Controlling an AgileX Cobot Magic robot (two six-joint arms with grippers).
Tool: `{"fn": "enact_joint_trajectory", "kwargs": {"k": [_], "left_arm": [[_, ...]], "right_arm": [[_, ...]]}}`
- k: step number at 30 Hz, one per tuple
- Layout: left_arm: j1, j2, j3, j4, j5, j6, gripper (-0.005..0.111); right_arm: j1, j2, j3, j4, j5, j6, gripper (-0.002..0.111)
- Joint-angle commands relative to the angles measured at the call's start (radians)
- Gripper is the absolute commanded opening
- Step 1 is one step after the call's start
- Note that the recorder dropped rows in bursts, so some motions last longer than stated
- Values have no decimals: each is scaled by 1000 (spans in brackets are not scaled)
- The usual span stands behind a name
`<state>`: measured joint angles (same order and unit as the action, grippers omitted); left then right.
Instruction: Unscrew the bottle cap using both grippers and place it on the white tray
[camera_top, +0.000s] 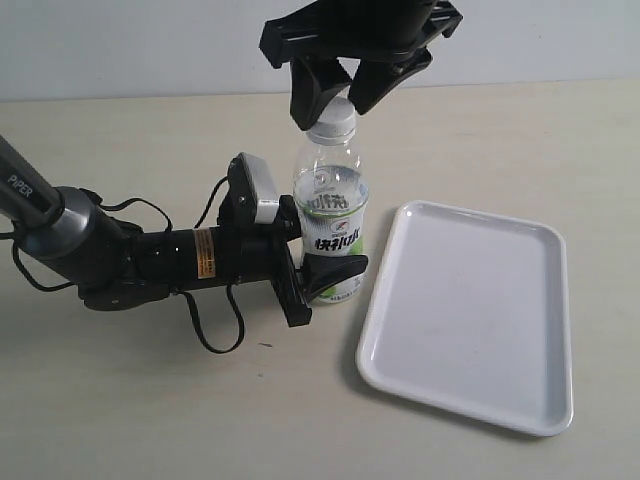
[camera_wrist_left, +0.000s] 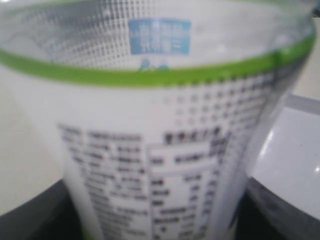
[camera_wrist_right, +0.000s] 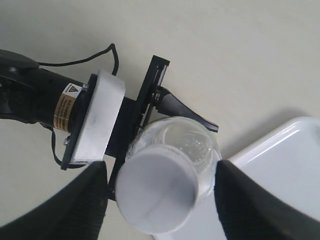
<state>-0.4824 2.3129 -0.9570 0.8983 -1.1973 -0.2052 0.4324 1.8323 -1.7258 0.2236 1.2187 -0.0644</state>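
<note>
The bottle (camera_top: 331, 215) stands upright on the table just left of the white tray (camera_top: 470, 320). My left gripper (camera_top: 318, 275) is shut on its lower body, and the label (camera_wrist_left: 160, 150) fills the left wrist view. The white bottle cap (camera_top: 335, 118) sits on the neck. My right gripper (camera_top: 338, 98) hangs over it from above, open, one finger on each side of the cap with a gap to each. In the right wrist view the cap (camera_wrist_right: 156, 189) lies between the two dark fingers (camera_wrist_right: 87, 200), nearer one of them.
The tray (camera_wrist_right: 285, 150) holds nothing and lies to the right of the bottle. The left arm's black body and cables (camera_top: 150, 255) stretch across the table to the left. A pale wall runs behind the table.
</note>
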Motion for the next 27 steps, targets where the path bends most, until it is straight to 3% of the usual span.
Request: {"fn": "enact_joint_trajectory", "kwargs": {"k": [1,8,21,24,27], "left_arm": [[-7,0,0,4,37,12,0],[-7,0,0,4,37,12,0],[-7,0,0,4,39,12,0],[-7,0,0,4,39,12,0],[-7,0,0,4,39,12,0]], "right_arm": [[4,-3,-8,22,-24,-12,59],[4,-3,-8,-65,-3,-29,51],[25,-3,-8,-43,2,-84,55],[25,-3,-8,-47,2,-84,50],[27,-3,-8,-47,2,-114,34]]}}
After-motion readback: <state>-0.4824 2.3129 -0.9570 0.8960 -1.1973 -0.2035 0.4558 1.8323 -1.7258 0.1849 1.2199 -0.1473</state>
